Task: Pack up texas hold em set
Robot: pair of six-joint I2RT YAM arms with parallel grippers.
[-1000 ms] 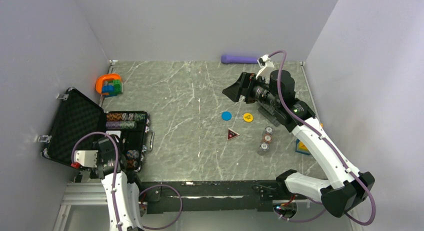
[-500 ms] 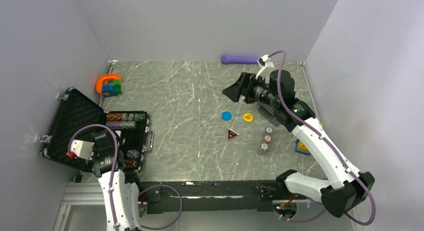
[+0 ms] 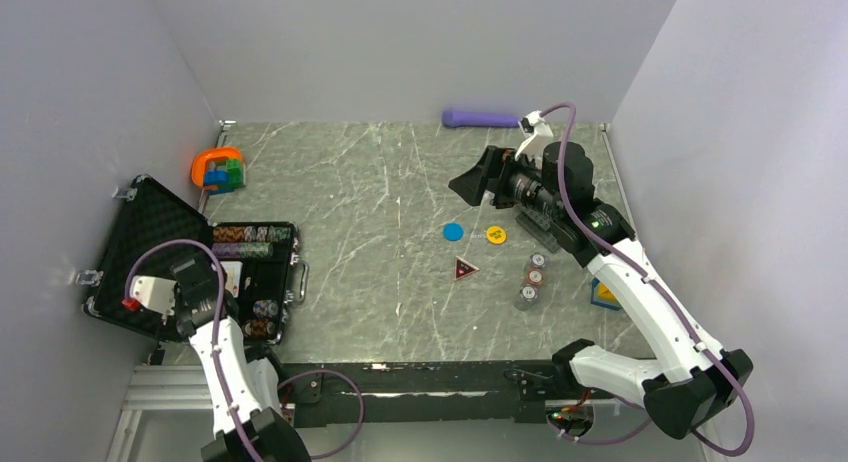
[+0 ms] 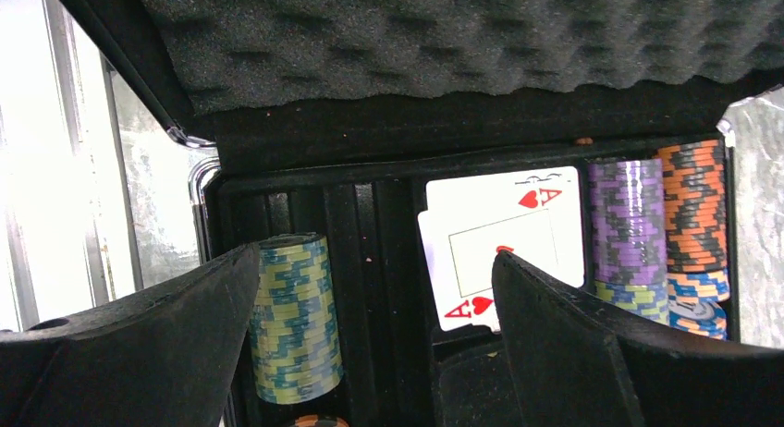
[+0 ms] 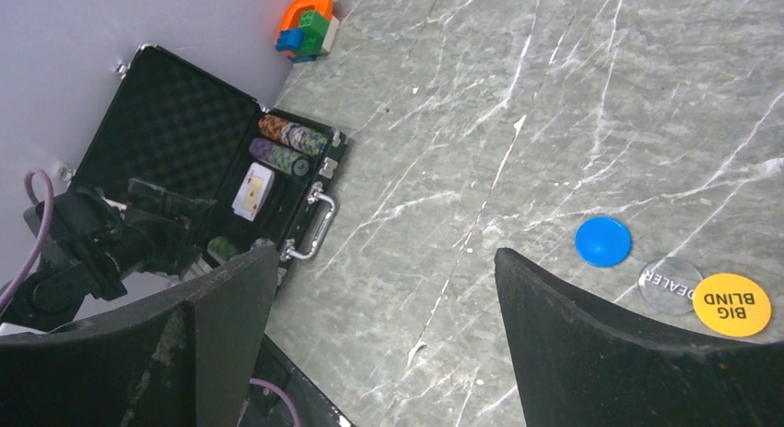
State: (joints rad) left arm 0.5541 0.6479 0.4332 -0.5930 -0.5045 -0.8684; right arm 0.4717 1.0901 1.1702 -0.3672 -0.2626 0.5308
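The left jaws stand released and empty over the open black latch case (image 4: 370,182). Between them lies a glossy white ace-of-hearts card (image 4: 504,247), flanked by ribbed rows of striped chips (image 4: 291,321), with the bumpy foam lid behind. The right jaws, also released and empty, hang above the veined grey marble worktop (image 5: 444,122), near a flat blue disc (image 5: 602,240) and a yellow disc (image 5: 732,304).

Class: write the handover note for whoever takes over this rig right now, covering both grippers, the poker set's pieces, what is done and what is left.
Left gripper: open, empty, over the open black foam-lined case.
Right gripper: open, empty, raised above the table.
Done: striped chip rows and playing cards lie in the case.
Left: round blue disc, yellow big-blind disc, clear dealer disc, dark red triangle and three small chip stacks lie on the table; pack them, then shut the case.
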